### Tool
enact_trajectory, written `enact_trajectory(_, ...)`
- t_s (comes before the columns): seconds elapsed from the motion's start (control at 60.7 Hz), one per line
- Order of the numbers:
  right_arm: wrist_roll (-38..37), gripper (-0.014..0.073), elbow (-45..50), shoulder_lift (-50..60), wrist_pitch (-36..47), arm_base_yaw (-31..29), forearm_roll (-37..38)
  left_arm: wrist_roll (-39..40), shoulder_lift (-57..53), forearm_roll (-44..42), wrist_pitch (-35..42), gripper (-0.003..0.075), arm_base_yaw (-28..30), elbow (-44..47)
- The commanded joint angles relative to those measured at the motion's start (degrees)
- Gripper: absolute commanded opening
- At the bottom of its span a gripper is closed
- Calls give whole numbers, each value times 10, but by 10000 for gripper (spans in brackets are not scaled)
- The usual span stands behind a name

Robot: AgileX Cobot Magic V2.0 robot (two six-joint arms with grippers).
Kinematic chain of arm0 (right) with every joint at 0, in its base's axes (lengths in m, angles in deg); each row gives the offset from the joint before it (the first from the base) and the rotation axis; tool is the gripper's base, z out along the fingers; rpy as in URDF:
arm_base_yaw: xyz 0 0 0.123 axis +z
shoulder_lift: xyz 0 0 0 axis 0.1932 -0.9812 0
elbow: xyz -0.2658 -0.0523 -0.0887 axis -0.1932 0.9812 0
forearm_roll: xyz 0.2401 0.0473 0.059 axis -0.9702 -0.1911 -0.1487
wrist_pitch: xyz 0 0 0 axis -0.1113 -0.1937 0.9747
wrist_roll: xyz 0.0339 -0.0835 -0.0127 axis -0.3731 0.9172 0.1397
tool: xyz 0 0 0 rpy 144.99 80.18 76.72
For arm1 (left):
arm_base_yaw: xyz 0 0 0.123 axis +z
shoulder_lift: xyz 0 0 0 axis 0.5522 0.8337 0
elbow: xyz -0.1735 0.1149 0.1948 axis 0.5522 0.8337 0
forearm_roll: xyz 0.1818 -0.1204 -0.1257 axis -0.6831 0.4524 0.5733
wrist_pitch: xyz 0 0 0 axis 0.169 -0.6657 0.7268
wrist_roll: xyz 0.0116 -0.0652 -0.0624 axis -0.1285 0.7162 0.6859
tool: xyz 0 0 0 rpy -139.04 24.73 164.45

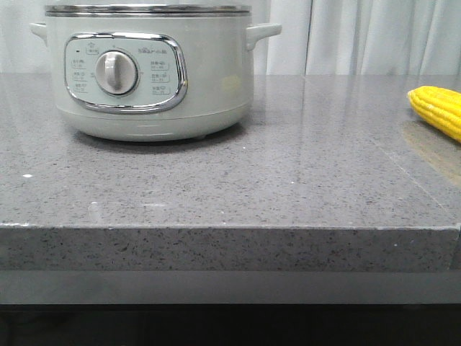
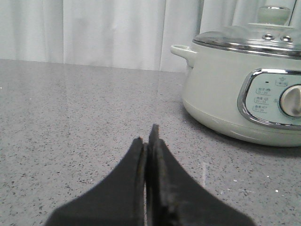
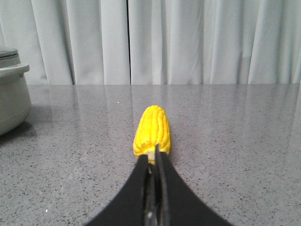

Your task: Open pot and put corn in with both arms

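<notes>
Pot sits on the grey speckled surface, left of centre in the front view, control panel and silver dial facing the camera, one small handle each side. Front view crops it at the steel rim, so the top is out of frame there. Left wrist view fills that in: glass lid seated on the rim, pale knob on top. Pot closed. Corn lies on the surface at the far right edge of the front view, partly cut off, well apart from the pot. Right wrist view shows the whole cob, lying lengthwise pointing away from the camera, with the pot's side just at the frame edge. Neither arm appears in the front view. Left hand: dark fingers pressed together, nothing between them, low over bare surface, pot off to one side. Right hand: fingers drawn nearly together, tips overlapping the cob's near end in the wrist picture; cannot tell if they touch it. White curtain behind everything.
</notes>
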Motion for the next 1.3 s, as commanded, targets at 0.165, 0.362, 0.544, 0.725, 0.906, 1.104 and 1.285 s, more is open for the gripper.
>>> enact_trajectory(0.165, 1, -67, 1, 13, 49, -3, 5, 6, -11, 6, 49, -20, 1, 3)
enact_trajectory(0.362, 1, -67, 1, 13, 49, -3, 5, 6, -11, 6, 49, -20, 1, 3)
enact_trajectory(0.544, 1, -67, 1, 13, 55, -3, 5, 6, -11, 6, 49, -20, 1, 3)
enact_trajectory(0.725, 1, -67, 1, 13, 55, -3, 5, 6, -11, 5, 56, -20, 1, 3)
enact_trajectory(0.906, 1, -67, -20, 13, 32, -3, 5, 6, -10, 0, 87, -20, 1, -27)
enact_trajectory(1.104, 1, -67, -123, 3, -51, -3, 5, 6, 18, 2, 17, -20, 1, -150)
enact_trajectory(1.285, 2, -67, -262, -64, -153, -3, 5, 6, 94, 1, -97, -20, 1, -301)
